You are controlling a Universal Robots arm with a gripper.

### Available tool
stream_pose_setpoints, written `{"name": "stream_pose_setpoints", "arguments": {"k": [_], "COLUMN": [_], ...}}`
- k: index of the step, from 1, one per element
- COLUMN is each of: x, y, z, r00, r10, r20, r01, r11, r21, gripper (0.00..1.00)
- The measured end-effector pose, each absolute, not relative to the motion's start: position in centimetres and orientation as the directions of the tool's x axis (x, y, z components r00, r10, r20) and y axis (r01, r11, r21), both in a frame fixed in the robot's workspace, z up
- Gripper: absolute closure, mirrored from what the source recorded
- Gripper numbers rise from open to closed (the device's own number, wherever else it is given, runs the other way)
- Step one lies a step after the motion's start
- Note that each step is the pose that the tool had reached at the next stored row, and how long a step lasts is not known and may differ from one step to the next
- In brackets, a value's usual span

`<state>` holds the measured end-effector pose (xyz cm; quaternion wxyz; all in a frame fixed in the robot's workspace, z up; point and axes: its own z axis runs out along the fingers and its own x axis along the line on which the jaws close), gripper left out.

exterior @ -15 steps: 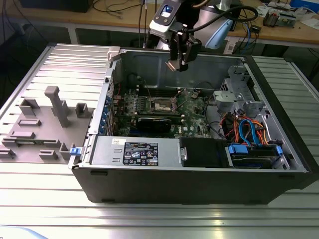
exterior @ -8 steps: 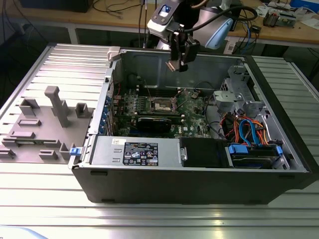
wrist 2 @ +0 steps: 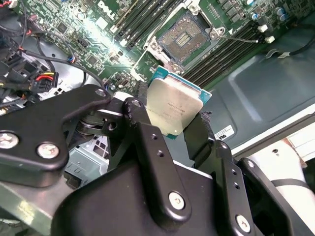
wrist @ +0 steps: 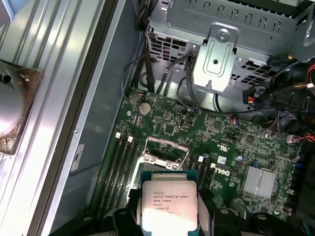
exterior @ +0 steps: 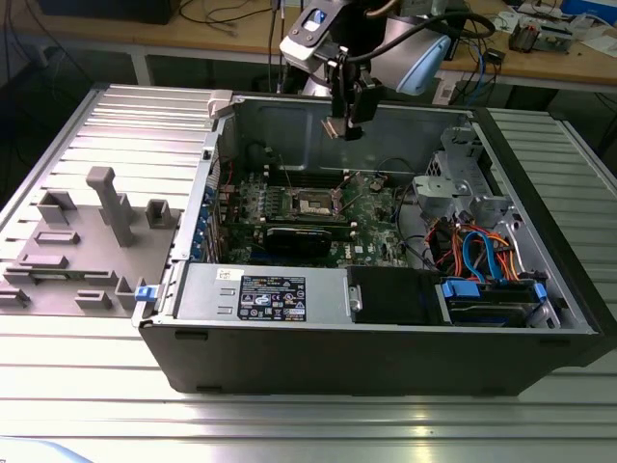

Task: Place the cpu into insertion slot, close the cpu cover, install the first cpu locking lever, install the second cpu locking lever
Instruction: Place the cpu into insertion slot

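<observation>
My gripper point(exterior: 345, 123) hangs over the open computer case, shut on the cpu point(exterior: 334, 128). In both wrist views the cpu point(wrist 2: 173, 107) point(wrist: 169, 204) is a flat square chip with a silver-grey top and a green edge, clamped by two sides between black fingers point(wrist 2: 142, 129) point(wrist: 123, 220). The insertion slot point(wrist 2: 185, 37) point(wrist: 166, 158) point(exterior: 313, 203) lies on the green motherboard below the chip, dark-centred with a silvery rim and nothing in it. The chip is held well above it, not touching. A silvery frame point(wrist: 166, 146) at the slot's edge looks like the raised cpu cover.
Long black memory slots point(wrist 2: 224, 49) flank the socket. A black expansion card point(exterior: 307, 238) lies in front of it, with the power supply point(exterior: 270, 294) nearer still. A metal drive cage point(exterior: 463, 183) and coloured cables point(exterior: 482, 256) fill the exterior view's right. A grey fixture plate point(exterior: 87, 241) sits outside the case.
</observation>
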<state>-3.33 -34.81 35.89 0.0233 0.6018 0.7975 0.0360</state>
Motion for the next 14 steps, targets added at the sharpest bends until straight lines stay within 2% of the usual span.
{"name": "stream_pose_setpoints", "arguments": {"k": [14], "x": [-3.33], "y": [-34.81], "z": [35.86], "r00": [-0.252], "r10": [0.968], "r20": [0.005], "r01": [0.964], "r11": [0.251], "r21": [0.085], "gripper": [0.46]}}
